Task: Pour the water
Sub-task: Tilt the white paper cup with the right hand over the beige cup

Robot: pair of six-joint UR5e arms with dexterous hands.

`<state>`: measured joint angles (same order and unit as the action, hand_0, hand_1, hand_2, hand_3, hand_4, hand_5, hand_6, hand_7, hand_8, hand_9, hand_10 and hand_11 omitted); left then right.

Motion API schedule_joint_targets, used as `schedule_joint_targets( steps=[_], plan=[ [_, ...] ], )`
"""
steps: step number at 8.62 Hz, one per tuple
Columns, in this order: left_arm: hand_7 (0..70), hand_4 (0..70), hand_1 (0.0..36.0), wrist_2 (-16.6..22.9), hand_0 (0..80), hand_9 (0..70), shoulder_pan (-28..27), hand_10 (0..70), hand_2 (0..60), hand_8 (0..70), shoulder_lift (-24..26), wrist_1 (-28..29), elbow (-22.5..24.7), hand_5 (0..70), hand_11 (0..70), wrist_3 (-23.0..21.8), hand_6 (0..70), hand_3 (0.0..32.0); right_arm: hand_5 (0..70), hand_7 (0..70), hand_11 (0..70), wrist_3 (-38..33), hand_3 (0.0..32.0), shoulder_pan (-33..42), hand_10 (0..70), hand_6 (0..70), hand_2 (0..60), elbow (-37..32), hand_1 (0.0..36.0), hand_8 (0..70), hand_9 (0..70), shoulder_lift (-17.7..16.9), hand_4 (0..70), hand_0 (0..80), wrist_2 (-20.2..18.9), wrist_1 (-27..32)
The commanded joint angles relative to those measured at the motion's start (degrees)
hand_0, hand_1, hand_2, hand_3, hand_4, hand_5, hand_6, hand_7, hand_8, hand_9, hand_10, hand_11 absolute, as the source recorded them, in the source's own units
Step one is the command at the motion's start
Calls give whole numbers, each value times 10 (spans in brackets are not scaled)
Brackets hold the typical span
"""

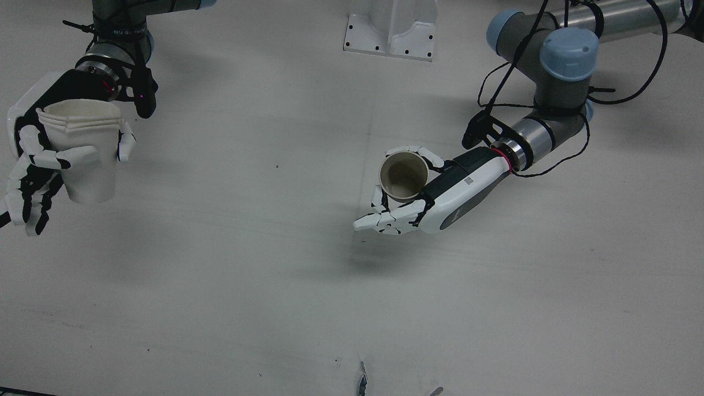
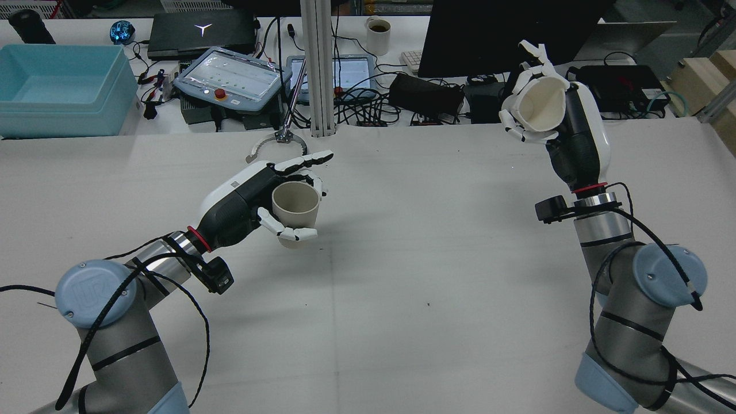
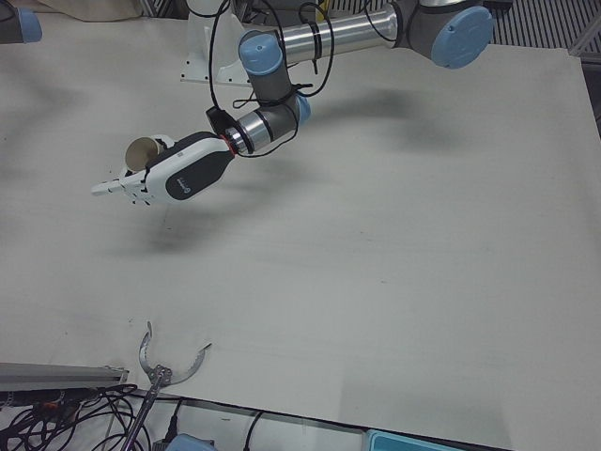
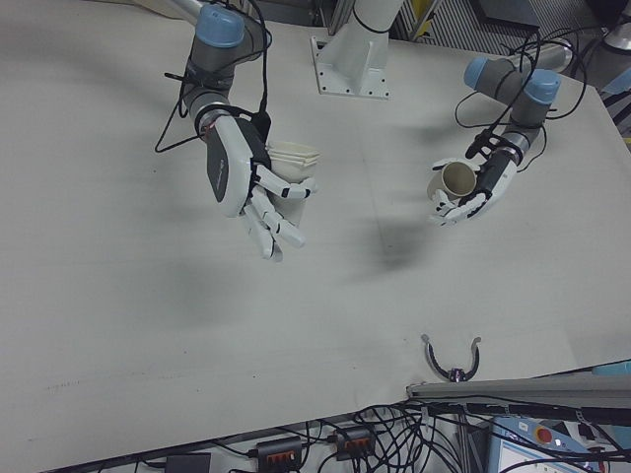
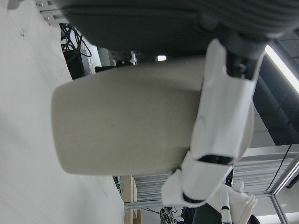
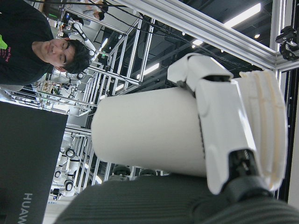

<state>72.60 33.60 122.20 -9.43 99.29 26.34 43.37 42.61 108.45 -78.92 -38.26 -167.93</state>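
My left robot hand (image 1: 434, 192) grasps a beige cup (image 1: 403, 176), smooth and round, upright with its mouth open, held above the middle of the white matte desk (image 1: 308, 286). My right robot hand (image 1: 38, 154) grasps a white paper cup (image 1: 82, 148) with a ridged rim, raised and tilted, well apart near the desk's edge. Wide bare surface lies between them.

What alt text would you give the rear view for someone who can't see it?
Over a white table, the left hand holds a beige cup upright, while the right hand holds a white paper cup raised higher and tilted. Cluttered electronics line the far desk.
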Motion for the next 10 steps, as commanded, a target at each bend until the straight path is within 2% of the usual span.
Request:
schedule_joint_targets(
  steps=[1,2,3,4,6,8,10],
  plan=[
    [700,226,360,0,800,665,-55,170,600,495,81,-19,-26,55,294,27,513,0,628,176,128,91,0,-9,69,96,376,2,345,9,26,38,353,675,22,5],
    [700,226,360,0,800,665,-63,169,600,496,101,-20,-32,55,292,43,515,0,634,173,127,110,0,-18,68,96,368,4,349,9,20,39,340,694,28,5],
    [700,223,360,1,800,666,-82,169,600,497,125,-30,-37,56,292,56,519,0,636,173,127,160,0,-40,67,97,368,17,353,9,20,40,323,708,28,5],
    [700,222,360,1,800,666,-92,170,600,497,136,-31,-43,56,293,58,518,0,633,168,131,247,0,-58,70,99,355,38,353,9,19,59,318,718,23,5],
    [700,217,360,10,800,664,-88,169,600,496,143,-36,-48,56,292,57,517,0,610,164,141,378,0,-113,77,102,341,82,338,10,19,82,289,673,18,6],
    [700,209,360,21,800,663,-78,170,600,494,139,-35,-48,56,294,56,510,0,608,159,141,477,0,-125,77,101,328,143,338,10,17,76,293,690,-43,4],
    [700,204,360,39,800,662,-62,170,600,494,138,-36,-48,55,294,55,506,0,627,170,143,554,0,-126,78,108,324,198,341,11,20,41,309,716,-72,0]
  ],
)
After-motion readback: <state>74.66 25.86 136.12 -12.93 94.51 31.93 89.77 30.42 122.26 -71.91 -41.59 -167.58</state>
